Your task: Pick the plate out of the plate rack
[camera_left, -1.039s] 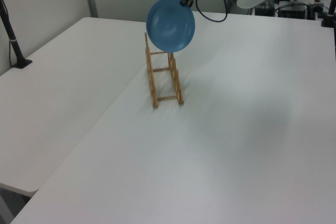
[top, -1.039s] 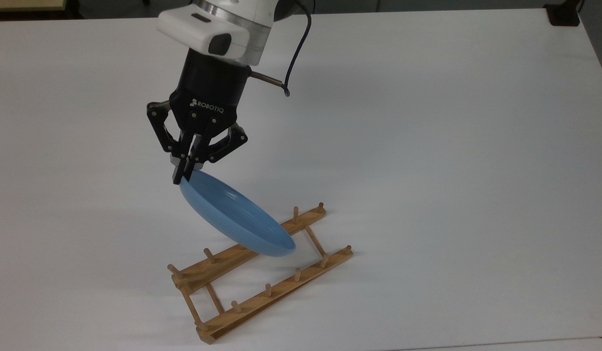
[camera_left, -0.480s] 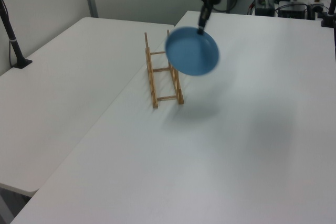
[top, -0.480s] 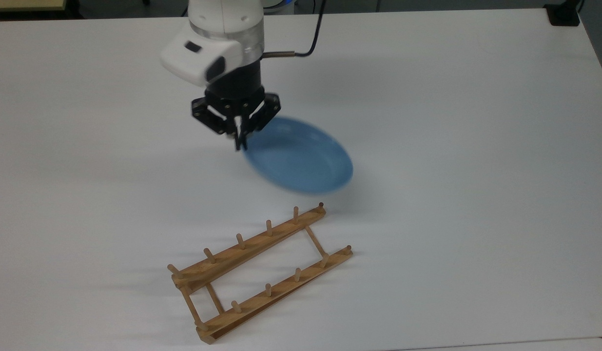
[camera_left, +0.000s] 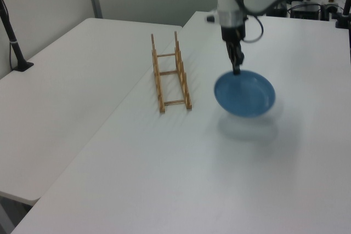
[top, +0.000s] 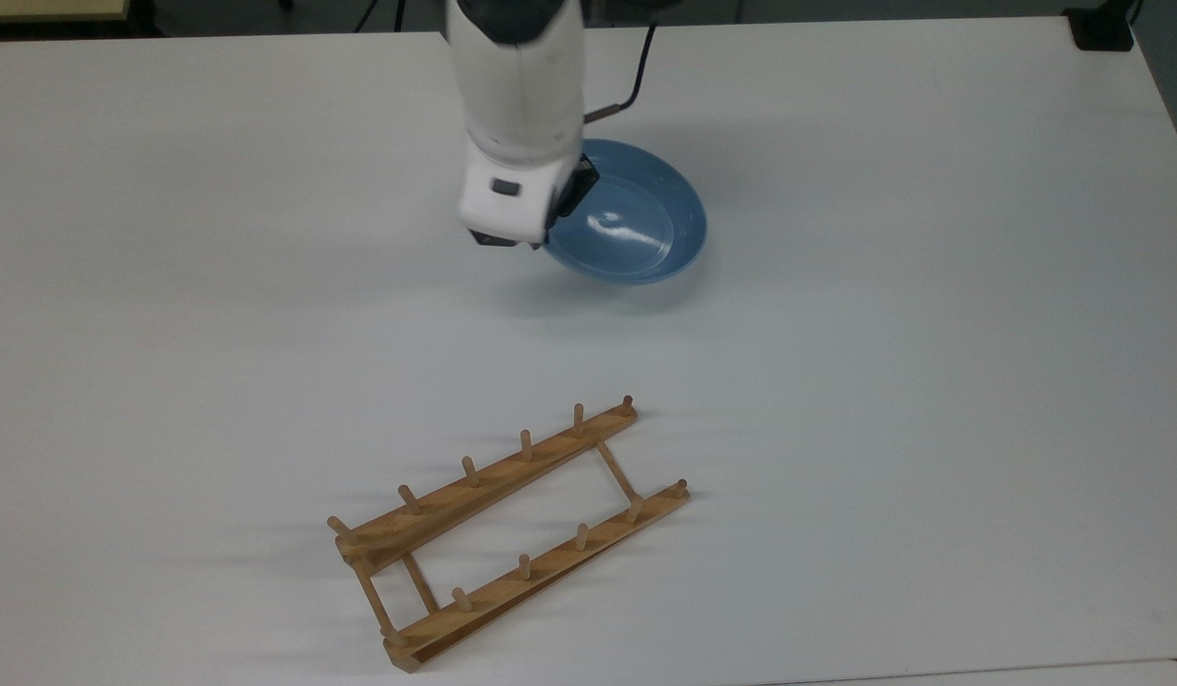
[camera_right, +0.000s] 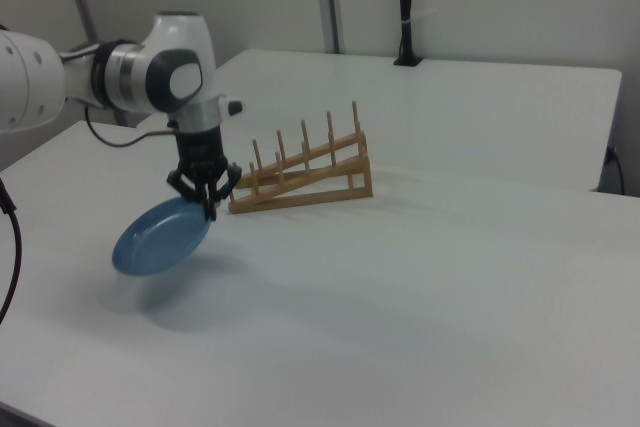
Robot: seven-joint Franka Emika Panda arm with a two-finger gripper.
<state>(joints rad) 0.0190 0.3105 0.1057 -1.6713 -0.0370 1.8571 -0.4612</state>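
1. Plate [camera_left: 244, 94] hangs off the pincer [camera_right: 209, 209], pinched at one rim edge, tilted, clear of the worktop [top: 931, 381] with a shadow below.
2. Plate body extends down and to the right view's left from the pincer; grip point sits at its upper edge.
3. Plate rack [top: 512, 534] stands well apart, no plate in it.
4. Judgement: pick is done; the coming move turns on levelling that tilt before set-down.
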